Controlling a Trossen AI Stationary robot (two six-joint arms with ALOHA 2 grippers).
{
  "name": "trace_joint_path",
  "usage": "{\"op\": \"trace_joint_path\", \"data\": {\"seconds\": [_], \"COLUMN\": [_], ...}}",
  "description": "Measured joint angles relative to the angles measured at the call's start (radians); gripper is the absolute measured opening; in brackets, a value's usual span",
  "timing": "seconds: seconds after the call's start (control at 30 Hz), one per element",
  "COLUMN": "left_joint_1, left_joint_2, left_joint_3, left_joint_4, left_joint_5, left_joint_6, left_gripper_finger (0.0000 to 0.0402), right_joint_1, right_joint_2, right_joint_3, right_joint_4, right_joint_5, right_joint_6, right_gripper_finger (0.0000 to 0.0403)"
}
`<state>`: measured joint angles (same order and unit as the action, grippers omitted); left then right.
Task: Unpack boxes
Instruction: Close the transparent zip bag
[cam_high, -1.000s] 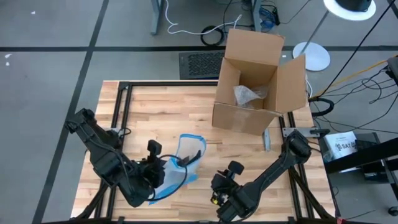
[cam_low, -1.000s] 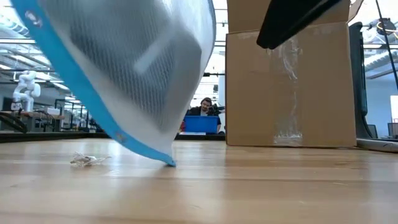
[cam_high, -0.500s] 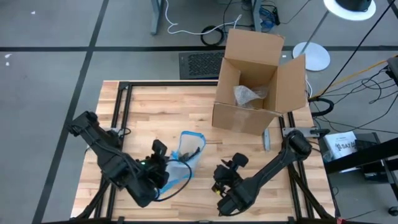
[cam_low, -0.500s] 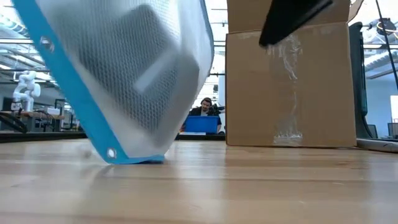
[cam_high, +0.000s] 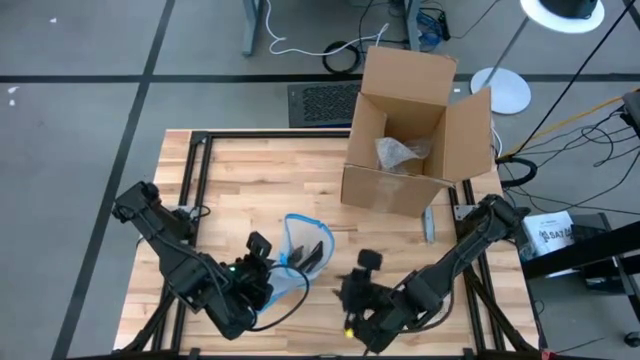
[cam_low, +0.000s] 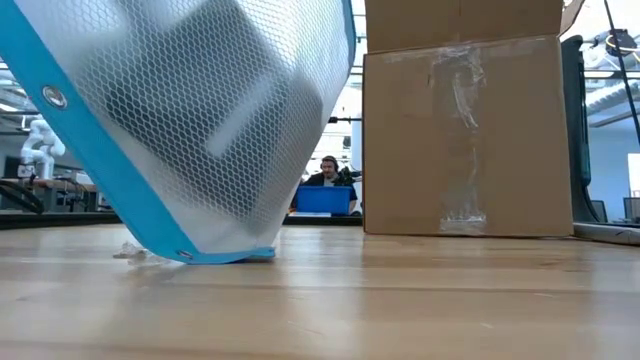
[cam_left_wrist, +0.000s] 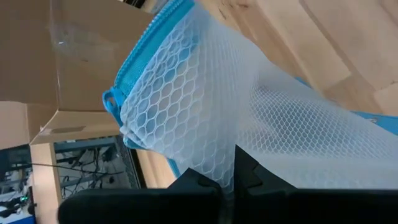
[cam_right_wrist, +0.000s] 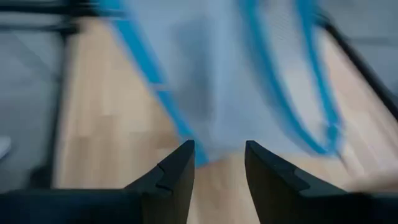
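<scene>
One open box (cam_high: 415, 135) is seen upper right of the worktop (cam_high: 250, 190); light but stiff, best gripped by a flap. Left tool (cam_high: 262, 268) clenches a pouch (cam_high: 300, 250); right tool (cam_high: 350, 290) is released.

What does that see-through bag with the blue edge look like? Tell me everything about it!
The pouch is clear plastic with a honeycomb mesh pattern and a bright blue zip edge with small metal eyelets. Something dark shows through it. It stands tilted on the wooden table, a blue edge touching the wood in the low view, in front of the open cardboard box. The left end effector is shut on it. The right end effector is open, pointing at the pouch without touching it.
</scene>
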<state>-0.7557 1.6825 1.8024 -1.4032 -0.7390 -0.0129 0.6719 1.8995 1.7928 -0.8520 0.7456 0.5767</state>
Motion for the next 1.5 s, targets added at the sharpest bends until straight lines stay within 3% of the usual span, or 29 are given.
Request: {"op": "trace_joint_path", "data": {"seconds": [0.1,0.37,0.77,0.93,1.0,1.07,1.17,1.3,1.5], "left_joint_1": [0.0,-0.007,-0.006,-0.006,-0.006,-0.006,-0.006,-0.003,0.016], "left_joint_2": [0.0,0.0,0.0,0.0,0.0,0.0,0.0,0.0,0.0], "left_joint_3": [0.0,-0.001,-0.001,-0.001,-0.001,-0.001,-0.001,-0.001,-0.001], "left_joint_4": [0.002,0.008,0.009,0.009,0.009,0.008,0.007,0.007,0.009], "left_joint_5": [0.002,0.006,0.021,0.021,0.021,0.022,0.021,-0.007,-0.096], "left_joint_6": [-0.005,-0.006,-0.007,-0.007,-0.006,-0.006,-0.006,-0.003,0.001], "left_gripper_finger": [0.0,0.0,0.0,0.0,0.0,0.0,0.0,0.0,0.0], "right_joint_1": [-0.008,-0.062,-0.162,-0.191,-0.204,-0.208,-0.188,-0.146,-0.059], "right_joint_2": [-0.013,-0.03,-0.029,-0.029,-0.029,-0.029,-0.029,-0.03,-0.078], "right_joint_3": [0.0,0.0,0.0,0.0,0.0,0.0,0.0,0.0,0.0], "right_joint_4": [0.028,0.006,0.011,0.027,0.038,0.035,0.023,0.027,-0.015], "right_joint_5": [-0.039,-0.051,-0.162,-0.289,-0.386,-0.411,-0.397,-0.371,-0.086], "right_joint_6": [-0.108,-0.226,-0.378,-0.433,-0.435,-0.425,-0.419,-0.349,-0.279], "right_gripper_finger": [0.013,0.013,0.0128,0.0104,0.0082,0.0051,0.0009,0.0003,0.0002]}}
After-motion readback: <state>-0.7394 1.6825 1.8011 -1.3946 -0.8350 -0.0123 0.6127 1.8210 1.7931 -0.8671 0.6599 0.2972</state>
